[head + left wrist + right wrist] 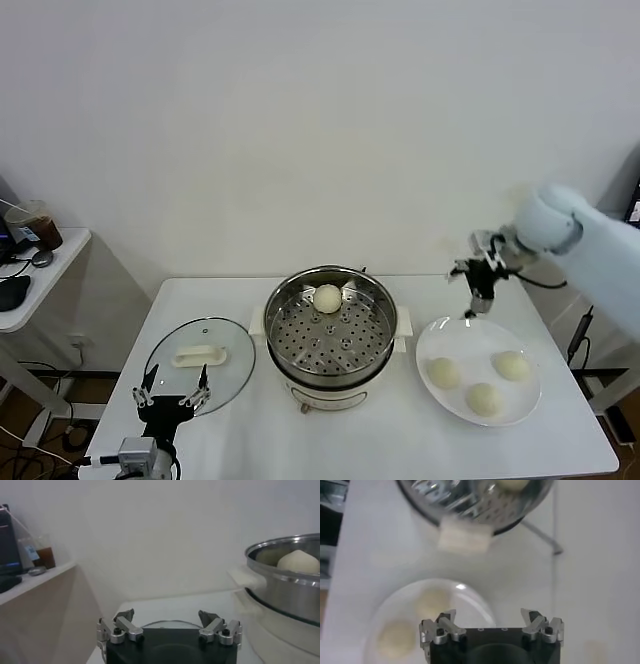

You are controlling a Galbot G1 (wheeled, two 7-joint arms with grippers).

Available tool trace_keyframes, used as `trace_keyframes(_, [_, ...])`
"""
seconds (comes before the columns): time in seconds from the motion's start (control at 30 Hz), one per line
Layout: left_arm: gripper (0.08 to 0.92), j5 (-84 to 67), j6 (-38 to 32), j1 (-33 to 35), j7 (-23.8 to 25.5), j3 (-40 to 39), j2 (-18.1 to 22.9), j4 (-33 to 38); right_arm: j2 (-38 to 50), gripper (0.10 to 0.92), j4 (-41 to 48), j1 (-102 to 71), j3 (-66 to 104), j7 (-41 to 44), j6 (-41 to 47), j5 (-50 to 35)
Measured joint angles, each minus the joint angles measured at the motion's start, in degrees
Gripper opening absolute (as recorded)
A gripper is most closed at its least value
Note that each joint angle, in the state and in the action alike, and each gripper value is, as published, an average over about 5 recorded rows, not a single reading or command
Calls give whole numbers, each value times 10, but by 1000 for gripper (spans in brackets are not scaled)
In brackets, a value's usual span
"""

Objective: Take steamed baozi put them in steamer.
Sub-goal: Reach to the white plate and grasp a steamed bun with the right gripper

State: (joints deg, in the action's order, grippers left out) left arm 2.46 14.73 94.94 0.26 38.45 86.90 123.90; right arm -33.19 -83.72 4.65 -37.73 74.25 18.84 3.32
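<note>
1. The right claw [470, 300] hangs over the far edge of the white plate [432, 345], right of the steamer, with its fingers spread wide apart and nothing between them; it touches neither plate nor bun.
2. The left claw [171, 392] is raised at the near left of the surface [400, 445], at the near rim of the glass lid [225, 375], fingers likewise wide apart and holding nothing.
3. There are four baozi in all: one in the steamer and three on the plate.
4. The steamer [330, 335], a single round steel pot on a white base, stands at the middle of the surface; its perforated tray carries one baozi [327, 297] against the far wall, and the rest of the tray is bare.
5. The plate lies on the right side of the surface and holds three buns, apart from one another: one on the left [443, 372], one at the near side [484, 399], one on the right [512, 365].
6. One glass lid with a white handle [199, 355] lies flat on the surface to the left of the steamer, just beside it.
7. A small side table [50, 270] stands at the far left, apart from the surface, carrying a cup [34, 225] of dark liquid.
</note>
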Motion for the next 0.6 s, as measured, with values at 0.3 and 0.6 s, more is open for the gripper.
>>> trace_keyframes(0.3, [823, 4, 1, 5, 0, 7, 4, -2, -18, 823, 9, -101, 47, -3, 10, 65])
trace_keyframes(0.6, [823, 9, 1, 4, 1, 5, 8, -8, -47, 823, 32, -158, 72, 3, 8, 104])
